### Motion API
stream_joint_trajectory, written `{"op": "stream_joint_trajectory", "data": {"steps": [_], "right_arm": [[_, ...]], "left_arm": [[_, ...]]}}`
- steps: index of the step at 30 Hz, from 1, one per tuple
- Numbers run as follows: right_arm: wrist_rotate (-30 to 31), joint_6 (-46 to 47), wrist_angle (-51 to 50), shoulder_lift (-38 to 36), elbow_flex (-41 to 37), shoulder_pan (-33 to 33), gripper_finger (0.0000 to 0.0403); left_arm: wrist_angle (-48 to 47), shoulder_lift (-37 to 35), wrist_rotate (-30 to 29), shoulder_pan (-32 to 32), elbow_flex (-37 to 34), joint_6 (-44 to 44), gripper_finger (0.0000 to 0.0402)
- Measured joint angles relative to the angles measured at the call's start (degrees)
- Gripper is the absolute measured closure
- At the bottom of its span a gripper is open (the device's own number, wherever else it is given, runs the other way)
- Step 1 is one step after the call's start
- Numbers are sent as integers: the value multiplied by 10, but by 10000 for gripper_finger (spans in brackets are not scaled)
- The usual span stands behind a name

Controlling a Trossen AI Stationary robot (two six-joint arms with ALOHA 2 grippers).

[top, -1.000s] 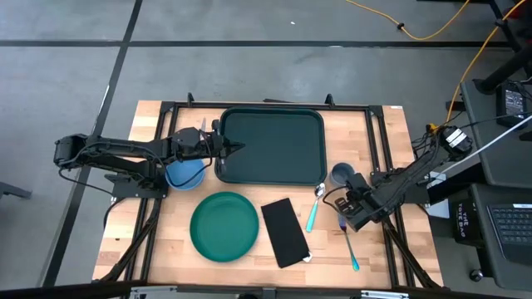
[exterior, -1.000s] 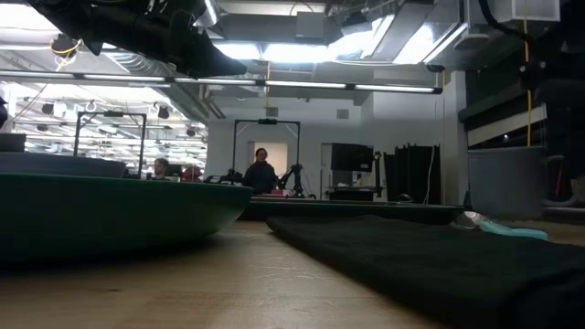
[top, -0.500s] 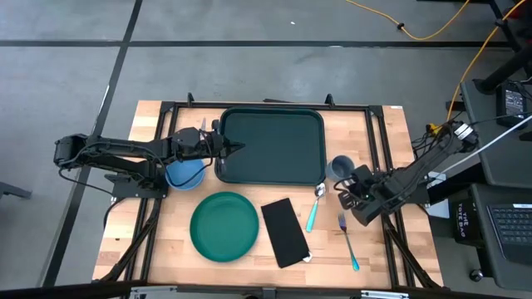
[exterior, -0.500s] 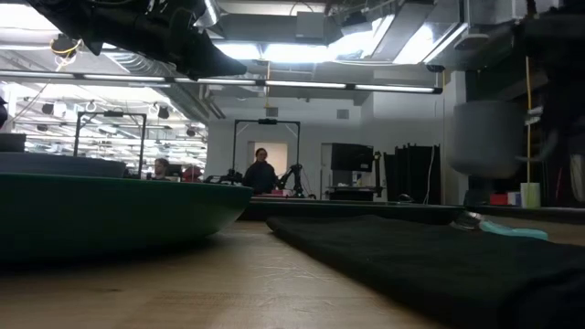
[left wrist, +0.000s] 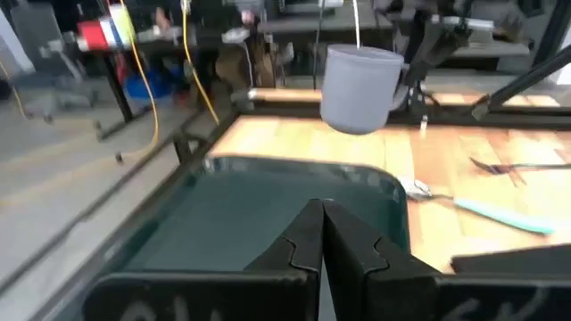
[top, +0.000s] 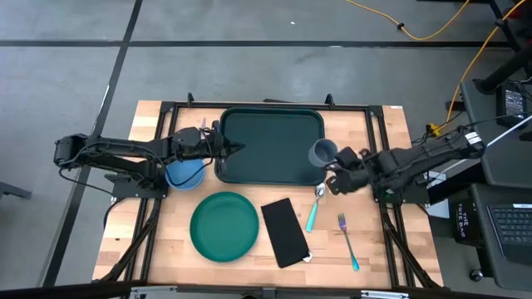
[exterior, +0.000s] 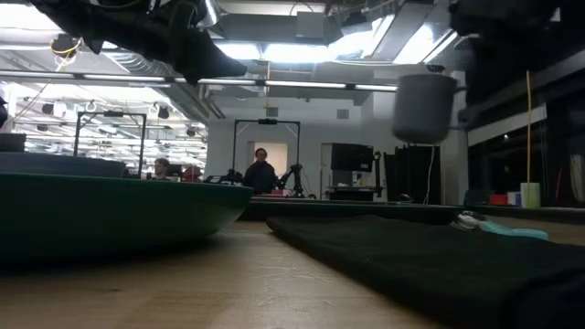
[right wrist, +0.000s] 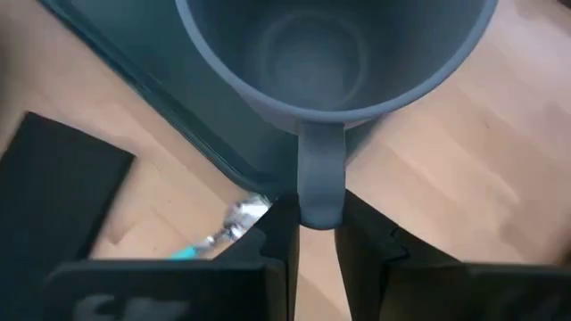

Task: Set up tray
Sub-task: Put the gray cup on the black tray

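Observation:
The dark green tray [top: 270, 145] lies flat at the table's far middle. A grey-blue mug [top: 322, 152] hangs in the air over the tray's right rim, and also shows in the low view [exterior: 424, 108] and the left wrist view [left wrist: 359, 87]. My right gripper [right wrist: 319, 214] is shut on the mug. My left gripper [top: 235, 149] hovers shut above the tray's left rim [left wrist: 259, 214] and touches nothing. My right gripper pinches the mug's handle [right wrist: 319, 183] between its two fingers [right wrist: 278, 227], coming from the table's right side and slanting down. The mug is lifted clear of the table, upright with its mouth facing up, above the tray's right rim [right wrist: 205, 143].
A blue bowl [top: 184, 173] sits left of the tray under my left arm. Near the table's front lie a round green plate [top: 224, 226], a black napkin [top: 285, 232], a teal-handled spoon [top: 315, 208] and a teal-handled fork [top: 347, 241].
My right gripper has lifted the mug off the table right of the tray, then carried it up and toward the table's left and far side, until it hangs over the tray's right rim. The fork that the arm covered now shows.

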Motion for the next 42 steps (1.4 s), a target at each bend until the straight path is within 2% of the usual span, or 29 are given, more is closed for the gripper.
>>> {"op": "stream_joint_trajectory", "data": {"steps": [5,8,16,21,26,31,37,42], "right_arm": [[-37,-155,77,0,0,-81,343],[-46,-229,108,0,0,-122,342],[-133,-380,157,23,0,-190,342],[-141,-429,160,46,0,-204,342],[-146,-461,170,68,0,-210,342],[-151,-484,178,78,9,-213,342],[-150,-510,182,80,47,-214,342],[-151,-525,182,90,61,-214,342]], "left_arm": [[-161,20,-28,-9,94,1,398],[-221,53,-44,-26,151,32,398],[-262,152,-48,-58,253,95,398],[-278,202,-85,-79,304,153,391],[-278,230,-155,-109,324,216,361],[-277,239,-194,-134,324,233,315],[-274,239,-198,-148,324,234,267],[-271,239,-197,-152,324,206,256]]}}
